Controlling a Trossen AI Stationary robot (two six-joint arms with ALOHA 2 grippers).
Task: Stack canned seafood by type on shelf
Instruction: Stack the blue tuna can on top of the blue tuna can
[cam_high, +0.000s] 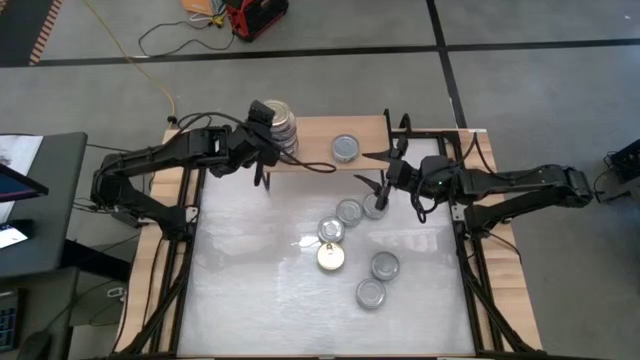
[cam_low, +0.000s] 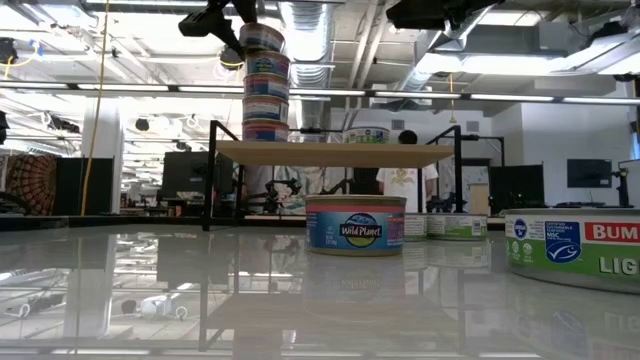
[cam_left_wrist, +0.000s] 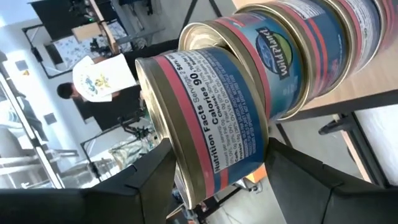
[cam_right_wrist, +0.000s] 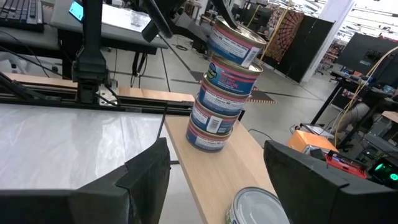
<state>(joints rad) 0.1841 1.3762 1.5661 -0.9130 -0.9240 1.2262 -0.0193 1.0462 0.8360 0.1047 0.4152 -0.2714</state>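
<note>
The shelf (cam_high: 318, 135) stands at the table's far edge. On its left end rises a stack of several pink-and-blue tins (cam_right_wrist: 214, 109). My left gripper (cam_high: 266, 118) is shut on the tilted top tin (cam_left_wrist: 205, 130), also seen in the right wrist view (cam_right_wrist: 235, 38). One silver-lidded tin (cam_high: 345, 148) sits on its base on the shelf's middle. My right gripper (cam_high: 378, 172) hangs open over the table by the shelf's right end, holding nothing. Several more tins, such as (cam_high: 349, 211), lie on the table below. My left gripper pinches the top tin by its lid and base between the two fingers (cam_left_wrist: 298, 171). The fingers come from the table's left, slanting a little down. The tin sits tilted on the stack, and its lower rim (cam_right_wrist: 231, 57) seems to meet the tin beneath.
On the white tabletop (cam_high: 250, 290) lie silver-lidded tins (cam_high: 385, 265), (cam_high: 371, 293) and a gold-lidded one (cam_high: 331, 257). Close to the low camera stand a Wild Planet tin (cam_low: 355, 225) and a green-labelled one (cam_low: 575, 248). A person (cam_left_wrist: 102, 78) stands beyond the table.
</note>
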